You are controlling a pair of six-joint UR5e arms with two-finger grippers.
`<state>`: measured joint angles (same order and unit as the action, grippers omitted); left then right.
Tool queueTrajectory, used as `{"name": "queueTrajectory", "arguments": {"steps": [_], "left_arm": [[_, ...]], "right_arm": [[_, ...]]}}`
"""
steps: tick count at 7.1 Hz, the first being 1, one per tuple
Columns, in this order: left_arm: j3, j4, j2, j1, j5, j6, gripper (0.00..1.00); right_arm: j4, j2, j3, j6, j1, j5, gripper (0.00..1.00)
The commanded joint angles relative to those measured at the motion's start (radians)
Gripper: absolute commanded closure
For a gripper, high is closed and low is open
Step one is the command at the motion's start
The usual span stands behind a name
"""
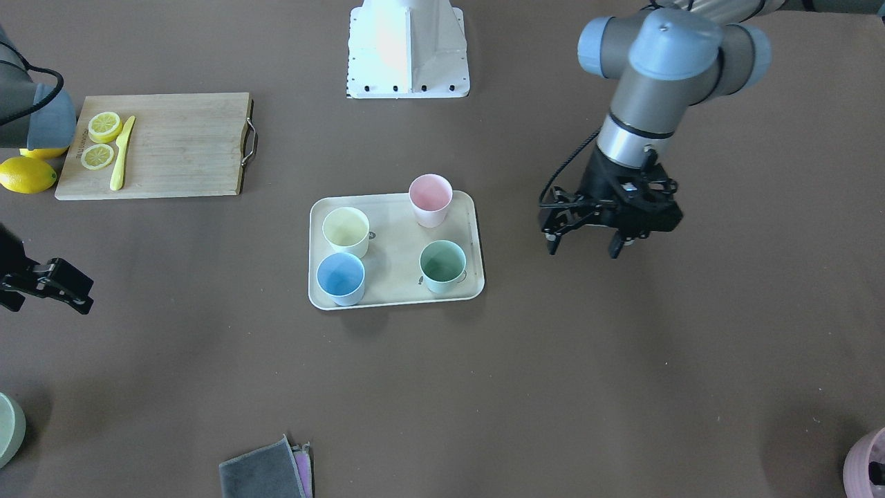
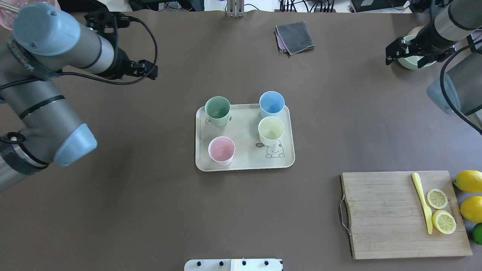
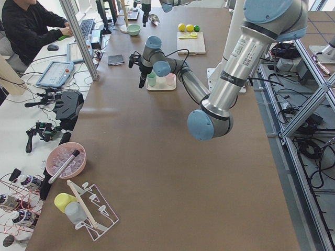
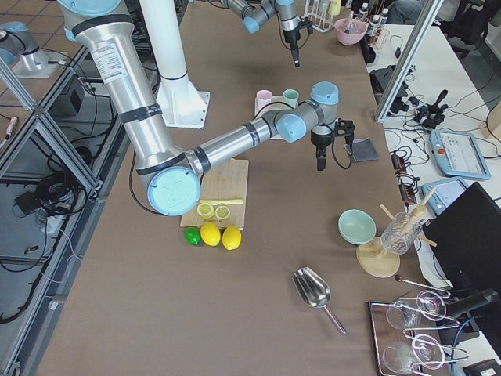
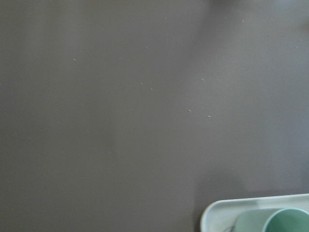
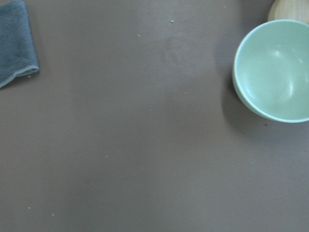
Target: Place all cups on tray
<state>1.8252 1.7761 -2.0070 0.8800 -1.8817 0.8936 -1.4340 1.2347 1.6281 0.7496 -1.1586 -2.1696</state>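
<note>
Front view, tray [image 1: 397, 249]: lies flat around the middle of the counter [image 1: 622, 380], well apart from every edge
Front view, pink cup [image 1: 430, 199] and yellow cup [image 1: 346, 232]: upright on the tray, at the two corners on the robot's side, pink toward the counter's left end
Front view, green cup [image 1: 442, 265] and blue cup [image 1: 340, 277]: upright on the tray, at the two corners on the operators' side; blue stands just beside yellow
Front view, left gripper [image 1: 584, 243]: fingers spread with nothing between them, hanging over bare counter between the tray and the left end, apart from the tray
Front view, cutting board [image 1: 173, 145]: toward the right-end corner on the robot's side, carrying two lemon slices [image 1: 104, 126] and a yellow knife [image 1: 122, 155]; whole lemons [image 1: 26, 174] lie just beside it
Overhead view, right gripper [image 2: 406, 58]: fingers spread, holding nothing, above bare counter beside the pale-green bowl [image 2: 414, 66] near the right-end corner on the operators' side
Overhead view, grey cloth [image 2: 295, 37]: folded, near the operators' edge
Overhead view, rabbit drawing [image 2: 274, 150]: shows on the tray's floor just beside the yellow cup
Left side view, left gripper: points down, near the tray's left-end rim
Right side view, right gripper: points down between the grey cloth and the pale-green bowl
Left wrist view, green cup: in the lower right of the view, on a corner of the tray; bare counter elsewhere
Right wrist view, pale-green bowl: at the right of the view, the grey cloth's corner at the upper left
</note>
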Motion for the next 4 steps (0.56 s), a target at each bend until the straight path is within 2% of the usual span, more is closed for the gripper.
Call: {"name": "queueTrajectory", "arguments": {"steps": [1, 2, 3, 4], "left_arm": [[0.02, 0.003, 0.121, 0.115, -0.001, -0.269, 0.02], [-0.003, 0.002, 0.129, 0.137, -0.005, -0.281, 0.02], [-0.003, -0.006, 0.193, 0.183, -0.078, -0.282, 0.02], [-0.007, -0.003, 0.248, 0.256, -0.194, -0.285, 0.02]], "right_arm": [[-0.006, 0.048, -0.033, -0.167, -0.083, -0.021, 0.0], [-0.005, 0.07, -0.066, -0.183, -0.122, -0.057, 0.0], [-0.002, 0.121, -0.08, -0.237, -0.174, -0.084, 0.0], [-0.003, 0.168, -0.08, -0.351, -0.217, -0.111, 0.0]]}}
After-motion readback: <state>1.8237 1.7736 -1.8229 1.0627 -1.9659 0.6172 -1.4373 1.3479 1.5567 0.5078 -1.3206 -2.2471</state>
